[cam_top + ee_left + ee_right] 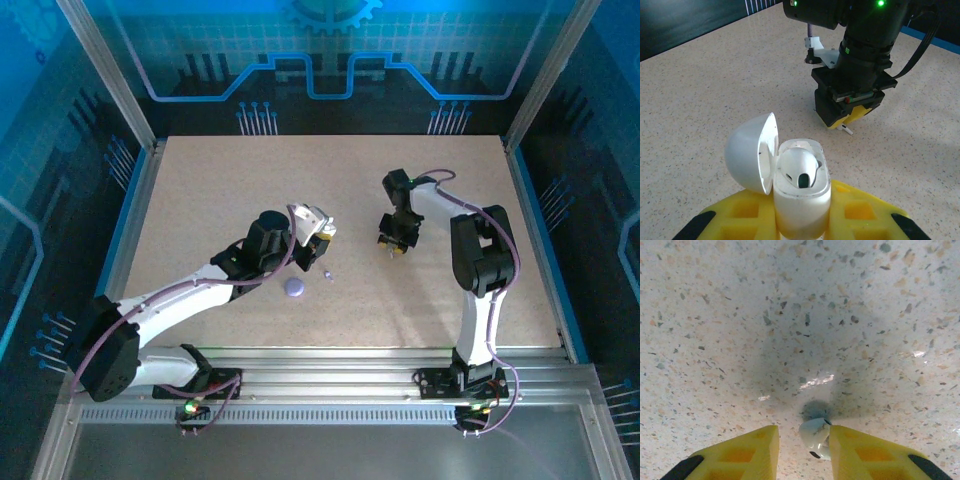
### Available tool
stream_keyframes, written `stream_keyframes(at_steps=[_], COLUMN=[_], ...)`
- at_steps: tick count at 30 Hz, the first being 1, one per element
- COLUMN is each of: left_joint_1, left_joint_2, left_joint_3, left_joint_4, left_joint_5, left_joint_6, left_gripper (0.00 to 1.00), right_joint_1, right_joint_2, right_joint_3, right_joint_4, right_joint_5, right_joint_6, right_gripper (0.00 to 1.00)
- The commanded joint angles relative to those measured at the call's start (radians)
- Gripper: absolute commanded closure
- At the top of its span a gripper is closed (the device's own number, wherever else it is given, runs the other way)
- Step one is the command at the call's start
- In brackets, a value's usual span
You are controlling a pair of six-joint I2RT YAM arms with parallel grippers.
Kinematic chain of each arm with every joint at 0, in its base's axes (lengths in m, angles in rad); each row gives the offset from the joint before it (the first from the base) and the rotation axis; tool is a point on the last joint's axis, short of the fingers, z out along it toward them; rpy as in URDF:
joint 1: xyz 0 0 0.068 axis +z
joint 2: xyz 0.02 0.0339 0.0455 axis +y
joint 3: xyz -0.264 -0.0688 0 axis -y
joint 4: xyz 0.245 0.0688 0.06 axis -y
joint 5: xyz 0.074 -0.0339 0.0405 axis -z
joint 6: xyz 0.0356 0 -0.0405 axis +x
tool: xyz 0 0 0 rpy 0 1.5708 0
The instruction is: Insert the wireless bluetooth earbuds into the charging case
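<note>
Left fingers (742,212) clamp a white rounded plastic charging case (802,200), lid open, one white earbud (799,167) seated inside. Right fingers (860,450) stand slightly apart over the speckled worktop (790,315); a second white earbud (815,436) between them touches only one, its base cut off.

A speckled beige table (200,200) sits within blue-lit walls (200,50).

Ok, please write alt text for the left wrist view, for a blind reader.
An open white charging case, one white earbud seated inside, is clamped by the yellow-fingered left gripper. Beyond it, the right gripper hangs over the speckled table, a second earbud between its fingertips.
</note>
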Motion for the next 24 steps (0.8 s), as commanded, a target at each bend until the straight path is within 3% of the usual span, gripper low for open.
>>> stream_keyframes(at_steps=[1, 24], left_joint_1=[0.003, 0.005], left_joint_2=[-0.004, -0.028], left_joint_3=[0.032, 0.039], left_joint_4=[0.003, -0.031], left_joint_5=[0.002, -0.010], left_joint_6=[-0.016, -0.005], left_gripper=[0.85, 0.85], right_joint_1=[0.009, 0.032], right_joint_2=[0.032, 0.091], right_joint_3=[0.043, 0.187], right_joint_4=[-0.050, -0.206], right_joint_5=[0.004, 0.020], right_joint_6=[-0.053, -0.541], right_gripper=[0.67, 0.64])
